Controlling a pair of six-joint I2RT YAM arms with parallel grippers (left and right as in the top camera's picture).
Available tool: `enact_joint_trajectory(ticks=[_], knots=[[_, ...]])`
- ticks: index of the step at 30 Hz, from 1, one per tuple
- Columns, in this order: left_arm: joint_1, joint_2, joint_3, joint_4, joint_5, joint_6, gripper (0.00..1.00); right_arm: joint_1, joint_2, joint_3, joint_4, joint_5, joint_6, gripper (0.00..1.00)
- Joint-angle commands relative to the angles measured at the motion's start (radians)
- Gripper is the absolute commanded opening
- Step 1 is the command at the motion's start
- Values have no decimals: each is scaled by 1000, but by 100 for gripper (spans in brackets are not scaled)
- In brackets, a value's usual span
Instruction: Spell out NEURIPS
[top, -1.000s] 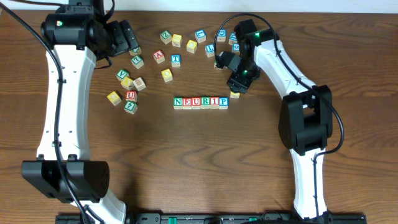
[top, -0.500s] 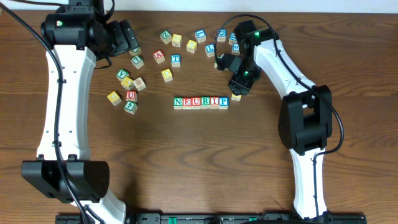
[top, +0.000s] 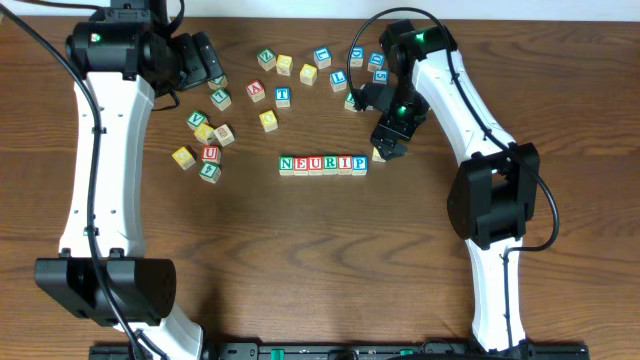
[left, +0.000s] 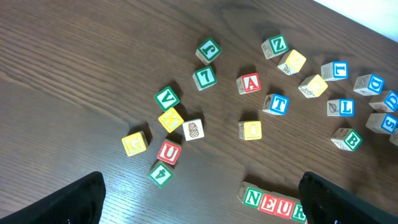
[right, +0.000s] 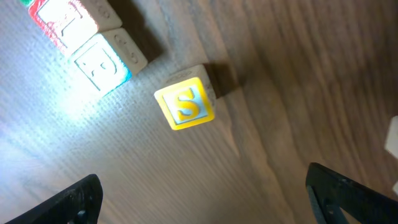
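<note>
1. The right gripper (top: 388, 146) hangs low over the wooden table (top: 300, 260) at the right end of the word. Its jaws are spread wide and grip nothing. In the wrist view its fingers (right: 68, 202) frame the bottom corners, with only bare wood between them.
2. The yellow S block (right: 185, 104) stands free on the table, letter up and turned slightly askew. It sits just beside the blue P block (right: 99, 59), with a narrow gap between the two. From overhead it lies a little behind the line of the row rather than flush with it.
3. The row of six blocks (top: 323, 164) reads N-E-U-R-I-P, side by side near the middle of the table.
4. The left gripper (top: 210, 68) hovers at the far left of the table, well apart from the row. Its jaws are open and empty, with both fingers (left: 74, 199) visible at the bottom corners of its own camera.
5. Loose blocks lie scattered below the left wrist.
   - A tight cluster holds a green V block (left: 166, 98), a pineapple block (left: 193, 129), a red U block (left: 168, 151) and a green 4 block (left: 161, 173).
   - Farther right lie a red A block (left: 249, 83) and a blue T block (left: 275, 104).
</note>
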Motion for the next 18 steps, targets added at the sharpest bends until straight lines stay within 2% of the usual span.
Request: enact_joint_trajectory(ticks=[1, 7, 11, 18], knots=[[5, 8, -6, -3, -13, 10, 98, 2, 0, -14, -2, -61, 8, 99], [4, 8, -6, -3, -13, 10, 98, 2, 0, -104, 85, -77, -14, 99], [4, 8, -6, -3, -13, 10, 98, 2, 0, -177, 174, -76, -35, 92], [4, 8, -6, -3, -13, 10, 98, 1, 0, -229, 285, -73, -42, 86]])
